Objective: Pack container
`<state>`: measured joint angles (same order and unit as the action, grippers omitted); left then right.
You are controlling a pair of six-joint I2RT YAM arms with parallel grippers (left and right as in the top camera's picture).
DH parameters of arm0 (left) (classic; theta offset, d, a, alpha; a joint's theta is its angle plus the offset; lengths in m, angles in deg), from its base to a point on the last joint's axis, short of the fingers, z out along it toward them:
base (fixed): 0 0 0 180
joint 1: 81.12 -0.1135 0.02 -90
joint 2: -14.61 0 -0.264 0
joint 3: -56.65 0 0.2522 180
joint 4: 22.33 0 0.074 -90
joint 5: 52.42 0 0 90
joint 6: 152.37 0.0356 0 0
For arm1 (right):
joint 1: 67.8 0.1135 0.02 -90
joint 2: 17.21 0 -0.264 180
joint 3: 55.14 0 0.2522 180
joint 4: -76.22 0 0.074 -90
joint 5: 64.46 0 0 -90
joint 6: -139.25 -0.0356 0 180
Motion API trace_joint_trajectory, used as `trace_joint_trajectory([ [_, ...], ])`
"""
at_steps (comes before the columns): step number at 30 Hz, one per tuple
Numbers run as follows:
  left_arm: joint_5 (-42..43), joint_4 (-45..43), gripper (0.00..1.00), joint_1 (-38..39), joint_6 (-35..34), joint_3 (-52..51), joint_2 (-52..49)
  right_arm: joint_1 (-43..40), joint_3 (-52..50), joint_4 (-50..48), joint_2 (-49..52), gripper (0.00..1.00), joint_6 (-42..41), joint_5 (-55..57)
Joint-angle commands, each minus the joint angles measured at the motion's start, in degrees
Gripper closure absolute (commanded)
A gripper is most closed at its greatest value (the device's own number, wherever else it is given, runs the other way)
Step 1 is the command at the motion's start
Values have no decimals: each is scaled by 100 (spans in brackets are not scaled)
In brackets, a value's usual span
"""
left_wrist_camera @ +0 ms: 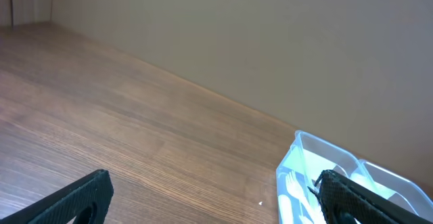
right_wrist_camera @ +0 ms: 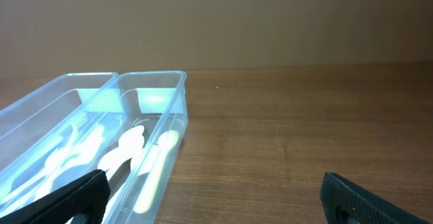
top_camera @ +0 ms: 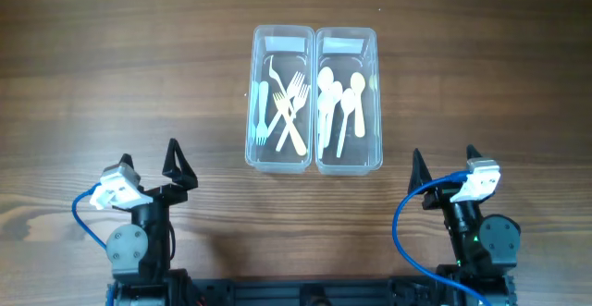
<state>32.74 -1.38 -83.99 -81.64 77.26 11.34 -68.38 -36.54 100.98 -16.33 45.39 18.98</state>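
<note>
Two clear plastic containers stand side by side at the table's middle back. The left container (top_camera: pixel 281 100) holds several white forks (top_camera: pixel 289 112). The right container (top_camera: pixel 348 100) holds several white spoons (top_camera: pixel 340 101). My left gripper (top_camera: pixel 176 167) is open and empty near the front left, well away from the containers. My right gripper (top_camera: pixel 446 165) is open and empty at the front right. In the left wrist view the containers (left_wrist_camera: pixel 318 176) show at the lower right behind the right finger. In the right wrist view the containers (right_wrist_camera: pixel 135 102) lie at left, the fingers (right_wrist_camera: pixel 216 200) wide apart.
The table (top_camera: pixel 111 75) is brown wood. Blue cables (top_camera: pixel 407 232) loop beside each arm base at the front edge. A plain wall (left_wrist_camera: pixel 270 41) stands behind the table.
</note>
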Motion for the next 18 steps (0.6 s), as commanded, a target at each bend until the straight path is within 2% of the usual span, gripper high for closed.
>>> trace_joint_trajectory([
  [1, 46, -11, 0, -7, -72, -293, 310, 7, -20, -44, -61, 0, -79, 15],
  [5, 46, 435, 0, 269, -70, -328, 310, 7, -20, -44, -61, 0, -79, 15],
  [18, 24, 433, 0, 273, -52, -328, 164, 7, -20, -44, -61, 0, -79, 13],
])
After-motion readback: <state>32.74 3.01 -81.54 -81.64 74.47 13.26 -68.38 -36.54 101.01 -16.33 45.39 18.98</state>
